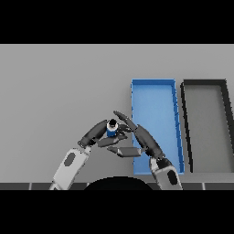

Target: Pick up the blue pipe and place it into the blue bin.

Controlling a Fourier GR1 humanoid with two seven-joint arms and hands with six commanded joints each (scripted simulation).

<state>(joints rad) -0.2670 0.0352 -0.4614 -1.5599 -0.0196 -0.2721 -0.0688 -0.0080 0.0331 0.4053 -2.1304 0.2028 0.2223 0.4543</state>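
Note:
The blue pipe (112,129) is a short blue cylinder with a dark top, standing upright just left of the blue bin (155,98). My right hand (144,138) comes in from the lower right over the bin's left wall. Its fingers and thumb curl in on the pipe from the right. My left hand (94,133) lies close on the pipe's left side with fingers and thumb curled around it. The hands hide the pipe's lower part, and I cannot tell whether it rests on the table.
A dark grey bin (183,119) stands right of the blue bin, the two long walls nearly touching. Both bins show nothing inside. Grey table stretches to the left and back.

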